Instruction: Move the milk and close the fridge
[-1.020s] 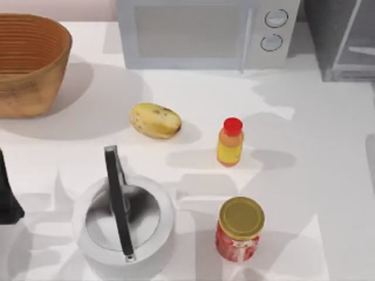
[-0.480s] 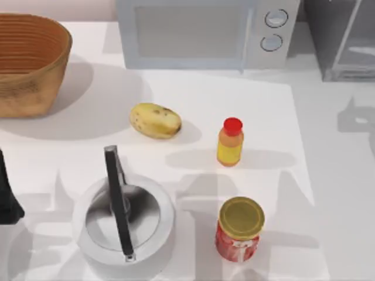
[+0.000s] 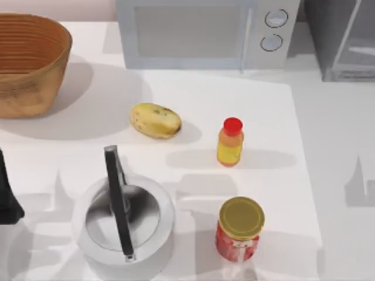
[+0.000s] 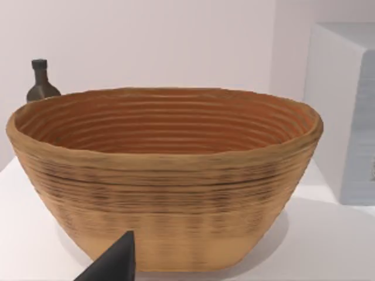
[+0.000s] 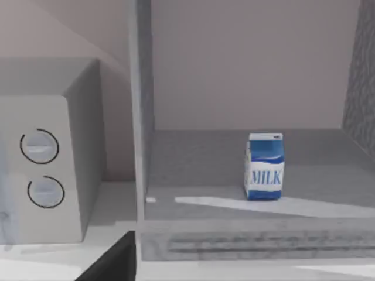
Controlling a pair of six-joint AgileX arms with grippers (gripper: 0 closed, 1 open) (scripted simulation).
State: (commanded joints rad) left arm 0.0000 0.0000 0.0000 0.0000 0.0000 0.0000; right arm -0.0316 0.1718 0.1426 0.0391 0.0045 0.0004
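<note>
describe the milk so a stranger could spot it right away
Find the large grey boxy fridge to the right of the white microwave with two round dials. Standing upright on its grey inner floor is the small blue and white milk carton, the lone item inside, with "MILK" printed on its front.

A white table (image 3: 328, 117) stands against a plain pale wall (image 4: 164, 41), with soft shadows across its top.

wicker basket (image 3: 29, 61), microwave (image 3: 199, 32), potato (image 3: 154, 120), kettle (image 3: 124, 219), red jar (image 3: 239, 229)

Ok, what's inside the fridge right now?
The milk stands upright on the fridge floor, alone in the part visible. The frame post hides the compartment's near edge beside the microwave.
</note>
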